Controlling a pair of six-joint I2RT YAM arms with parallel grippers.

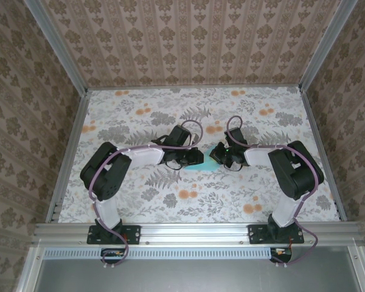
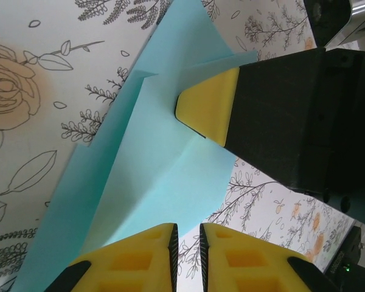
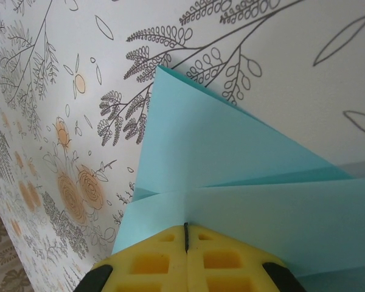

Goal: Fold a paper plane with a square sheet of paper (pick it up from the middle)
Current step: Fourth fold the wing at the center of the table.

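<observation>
- On the table [image 1: 140, 115], a flower-printed surface with patterned walls on three sides, both arms reach in from the near edge and meet at the centre.
- Left arm [image 1: 112, 170]: the elbow is out to the left and the forearm runs right toward the centre.
- Left pincer [image 1: 193, 159]: low over the table, at the left side of the paper [image 1: 201, 167].
  - In its own wrist view the two yellow fingers [image 2: 140, 258] stand narrowly apart.
  - Table print shows through the slit between them, and nothing is held.
- Paper, light teal: it lies at the middle of the table between the two pincers, which cover much of it from above.
  - It is partly folded. Flaps overlap, creases run across it, and a pointed corner lies on the table.
  - Seen from the left wrist, one flap edge lifts slightly off the layer below.
- Right pincer [image 1: 221, 157]: at the right side of the paper, tilted down toward it.
  - In its own wrist view the fingers [image 3: 152, 258] are pressed together, with only a hairline between them.
  - The tips are against the teal sheet.
  - From the left wrist, one yellow fingertip [image 2: 208, 104] rests on top of the lifted flap.
  - It cannot be told whether a layer is pinched between the fingers.
- Right arm [image 1: 292, 173]: the elbow is out to the right and the forearm runs left toward the centre.
</observation>
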